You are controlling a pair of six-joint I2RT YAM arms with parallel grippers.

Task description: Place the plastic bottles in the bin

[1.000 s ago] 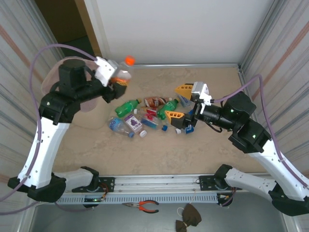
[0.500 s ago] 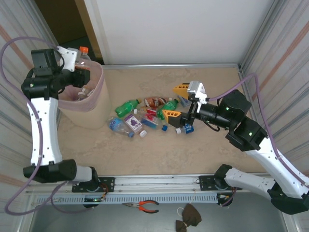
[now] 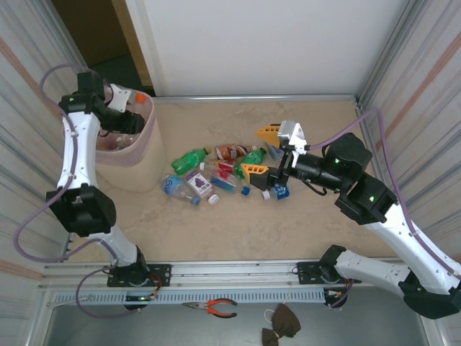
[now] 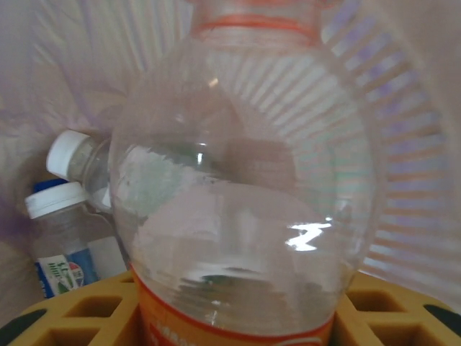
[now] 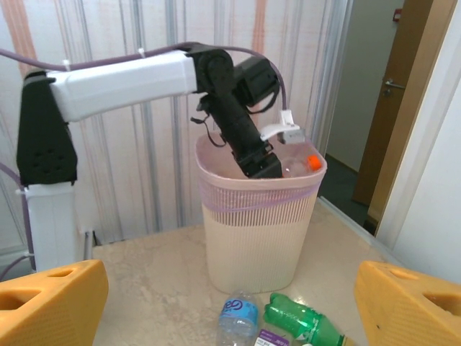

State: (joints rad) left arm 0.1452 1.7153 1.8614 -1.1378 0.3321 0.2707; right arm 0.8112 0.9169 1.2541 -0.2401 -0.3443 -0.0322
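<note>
Top external: marbled tabletop (image 3: 216, 232), white wall (image 3: 252, 43).

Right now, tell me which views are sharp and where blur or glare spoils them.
Left wrist: the clear bottle is so close that it looks soft, with a white glare spot on its side; the white-capped bottles behind are blurred. Right wrist: the bin is sharp and evenly lit, the yellow fingers at the corners soft. Top external: sharp throughout, flat light.

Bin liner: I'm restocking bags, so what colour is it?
The bin liner is translucent pink, clearest in the right wrist view.
</note>
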